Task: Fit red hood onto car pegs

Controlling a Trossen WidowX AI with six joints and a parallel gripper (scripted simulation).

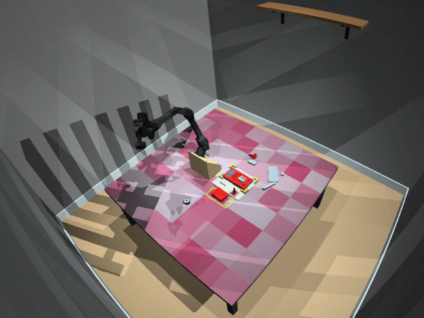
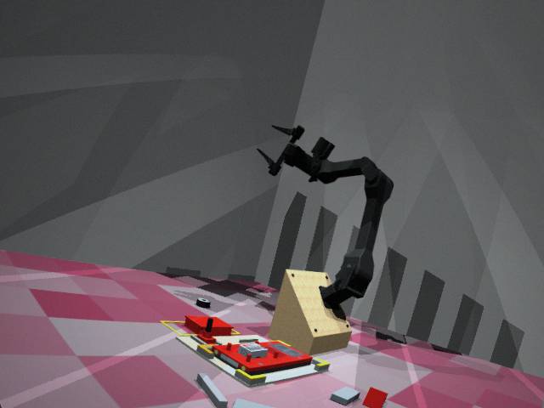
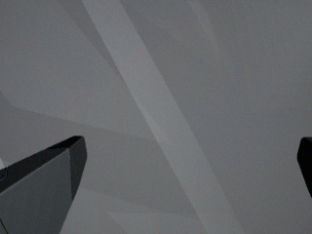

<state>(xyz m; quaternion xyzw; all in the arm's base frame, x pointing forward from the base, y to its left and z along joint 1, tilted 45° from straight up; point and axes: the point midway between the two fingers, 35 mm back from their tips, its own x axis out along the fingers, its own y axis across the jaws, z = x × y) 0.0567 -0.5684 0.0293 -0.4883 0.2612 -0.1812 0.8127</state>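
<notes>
High above the worktop (image 1: pixel 239 246) | jaws (image 2: pixel 275 148) spread wide, grasping nothing, well apart from all parts | hood (image 1: pixel 218 193) lies flat inside yellow outline (image 1: pixel 224 205) just beside chassis (image 1: pixel 239 177) | chassis in jig (image 1: pixel 251 186), engine block (image 2: pixel 252 349) seated

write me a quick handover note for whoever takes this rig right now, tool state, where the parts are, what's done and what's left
Tool: open, holding nothing, raised high above the table, pointing away from the parts; the wrist view shows only wall.
Hood: lying on the table inside the yellow outline, beside the jig, untouched.
Chassis: seated in the jig, engine block in place, pegs uncovered.
Done: nothing of the fitting yet.
Left: bring the arm down over the hood, grasp it, line its corner holes up with the pegs, press it flat on the deck, release and withdraw without touching anything.
</notes>
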